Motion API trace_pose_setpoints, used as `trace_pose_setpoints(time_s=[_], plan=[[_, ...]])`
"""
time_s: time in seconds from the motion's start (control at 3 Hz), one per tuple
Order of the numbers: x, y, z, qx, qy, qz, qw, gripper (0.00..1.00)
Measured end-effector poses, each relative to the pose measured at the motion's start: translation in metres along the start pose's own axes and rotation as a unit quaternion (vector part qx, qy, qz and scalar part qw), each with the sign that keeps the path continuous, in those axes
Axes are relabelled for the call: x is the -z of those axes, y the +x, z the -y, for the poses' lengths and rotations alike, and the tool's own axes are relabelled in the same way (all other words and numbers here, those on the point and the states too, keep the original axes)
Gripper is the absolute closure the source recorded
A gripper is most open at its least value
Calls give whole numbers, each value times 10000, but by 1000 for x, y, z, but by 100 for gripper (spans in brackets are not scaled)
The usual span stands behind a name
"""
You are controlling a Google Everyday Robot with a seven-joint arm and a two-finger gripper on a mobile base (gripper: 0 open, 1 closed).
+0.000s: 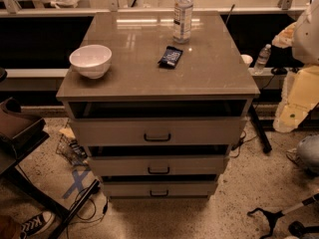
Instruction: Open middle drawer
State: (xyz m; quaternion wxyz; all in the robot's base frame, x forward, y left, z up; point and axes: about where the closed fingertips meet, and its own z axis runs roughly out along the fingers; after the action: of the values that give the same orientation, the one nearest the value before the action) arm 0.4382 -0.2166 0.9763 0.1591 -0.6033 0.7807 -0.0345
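Pale gripper [260,223] sits upper right, jaws apart, well clear of the wide grey-beige middle drawer [199,164], probably pre-reach.

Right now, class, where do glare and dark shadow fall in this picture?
Camera view: bright glare streaks the cabinet top beside the water bottle; dark shadow fills the gap above the middle drawer; the gripper sits pale at upper right.
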Motion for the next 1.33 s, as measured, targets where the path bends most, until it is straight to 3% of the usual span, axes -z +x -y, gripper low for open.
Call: trace_pose_setpoints(time_s=[0.67,1.0,1.33], plan=[[-9,-7,-3,136,3,76,9999,0],[-46,-21,-34,505,-9,450,9977,0],[-100,-19,-63,604,-38,658,9960,0]])
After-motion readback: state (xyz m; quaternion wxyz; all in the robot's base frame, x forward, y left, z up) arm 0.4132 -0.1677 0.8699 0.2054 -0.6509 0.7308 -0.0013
